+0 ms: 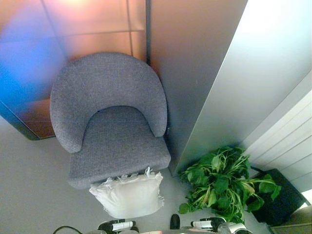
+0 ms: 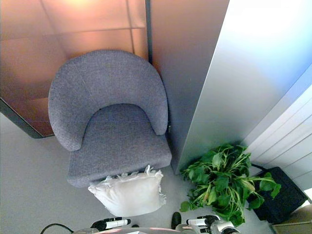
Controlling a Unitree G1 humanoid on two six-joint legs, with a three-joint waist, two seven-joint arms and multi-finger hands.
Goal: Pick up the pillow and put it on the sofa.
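Both hands, left hand and right hand, at 6 o'clock, fingers fully spread, should scoop white fringed fabric pillow from both sides, lifting toward 12 o'clock onto grey rounded upholstered sofa.

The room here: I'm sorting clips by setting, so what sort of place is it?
Probably an office lounge or lobby corner: a grey tub armchair against panelled walls, a potted green plant beside it, and a white fringed pillow at the chair's front.

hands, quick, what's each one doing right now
Left hand: at the bottom edge, below the pillow; fingers fully spread.
Right hand: at the bottom edge; fingers fully spread.
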